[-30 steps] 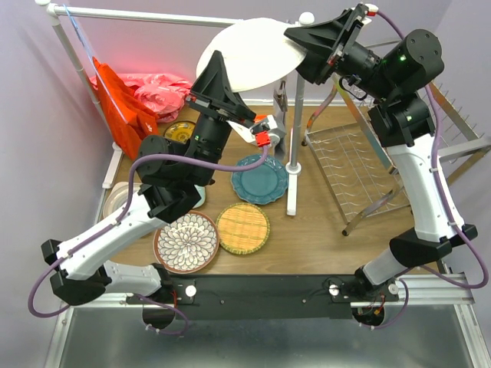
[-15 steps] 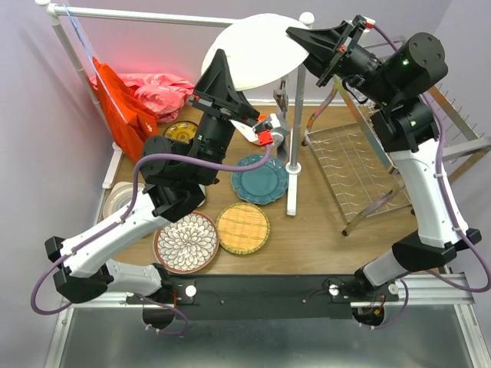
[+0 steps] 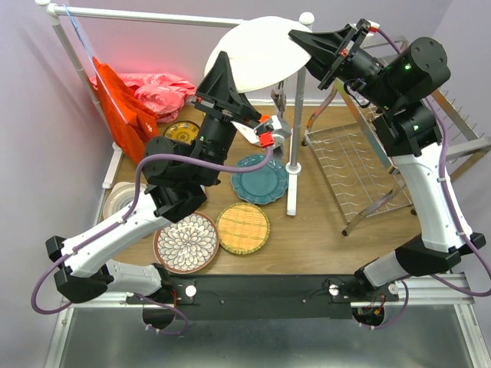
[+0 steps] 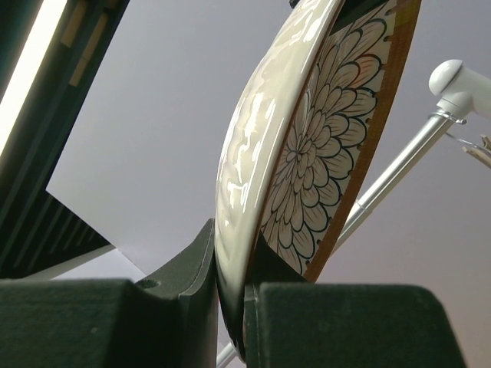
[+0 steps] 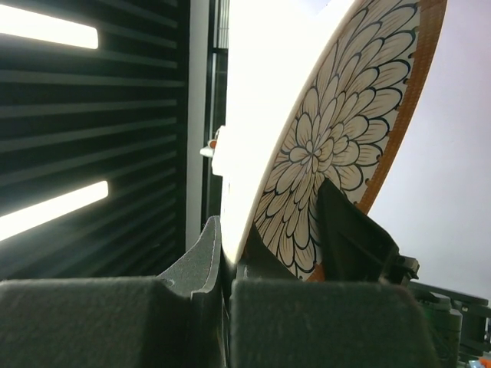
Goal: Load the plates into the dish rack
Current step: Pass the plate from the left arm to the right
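A brown-rimmed white-floral plate (image 3: pixel 257 50) is held high above the table, its white underside toward the top camera. My left gripper (image 3: pixel 228 67) is shut on its lower left rim, and my right gripper (image 3: pixel 304 38) is shut on its right rim. The left wrist view shows the plate (image 4: pixel 322 138) edge-on between the left gripper (image 4: pixel 234 307) jaws. The right wrist view shows the plate (image 5: pixel 337 130) pinched in the right gripper (image 5: pixel 230 264). The chrome wire dish rack (image 3: pixel 360 165) stands at the right, below the right arm.
On the table lie a teal scalloped plate (image 3: pixel 261 179), a woven yellow plate (image 3: pixel 242 228), a second floral plate (image 3: pixel 186 242), a yellow-brown plate (image 3: pixel 180 130) and a white ringed plate (image 3: pixel 115 201). A white pipe rail (image 3: pixel 153 15), its post (image 3: pixel 295 153) and red cloths (image 3: pixel 123 103) stand behind.
Both grippers and the plate between them have barely moved. Nothing on the table moved.
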### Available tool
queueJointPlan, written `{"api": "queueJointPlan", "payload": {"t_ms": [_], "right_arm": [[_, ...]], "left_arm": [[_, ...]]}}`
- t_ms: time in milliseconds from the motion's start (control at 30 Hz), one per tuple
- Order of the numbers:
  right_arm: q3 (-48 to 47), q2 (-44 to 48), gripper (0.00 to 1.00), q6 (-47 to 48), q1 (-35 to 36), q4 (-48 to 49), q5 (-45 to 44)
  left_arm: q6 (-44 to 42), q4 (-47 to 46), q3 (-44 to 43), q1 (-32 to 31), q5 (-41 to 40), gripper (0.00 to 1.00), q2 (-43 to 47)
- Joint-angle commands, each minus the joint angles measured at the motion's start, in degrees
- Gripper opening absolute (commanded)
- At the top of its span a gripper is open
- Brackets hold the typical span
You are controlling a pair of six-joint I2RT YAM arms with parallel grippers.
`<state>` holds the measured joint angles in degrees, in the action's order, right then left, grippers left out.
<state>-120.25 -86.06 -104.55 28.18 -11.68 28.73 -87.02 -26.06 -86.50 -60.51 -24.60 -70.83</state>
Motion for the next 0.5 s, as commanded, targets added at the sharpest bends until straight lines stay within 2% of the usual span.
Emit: {"api": "queueJointPlan", "payload": {"t_ms": [0,67,100,200,333,467], "right_arm": [[-0.51,0.28,0.01,9.19,-0.32,-0.80,-2.89],[-1.13,0.02,0.00,9.28,-0.32,0.08,-2.98],[-1.39,-0.16,0.01,9.37,-0.32,0.69,-2.98],[-1.75,-0.51,0.01,9.72,-0.32,1.83,-3.07],[-1.92,-0.69,0.00,10.51,-0.41,3.33,-3.07],[-2.88,-1.39,0.00,11.56,-0.85,7.10,-3.86]], "left_arm": [[-2.98,-6.54,-1.04,-0.04,0.26,0.21,1.48],[-2.28,-7.42,-0.78,-0.13,0.17,0.40,1.57],[-2.19,-7.60,-0.69,-0.13,0.17,0.53,1.57],[-1.57,-8.21,-0.69,-0.13,0.08,0.66,1.57],[-1.04,-8.30,-0.69,-0.22,-0.10,0.74,1.83],[-0.34,-8.39,0.28,-0.66,-0.45,0.75,2.53]]}}
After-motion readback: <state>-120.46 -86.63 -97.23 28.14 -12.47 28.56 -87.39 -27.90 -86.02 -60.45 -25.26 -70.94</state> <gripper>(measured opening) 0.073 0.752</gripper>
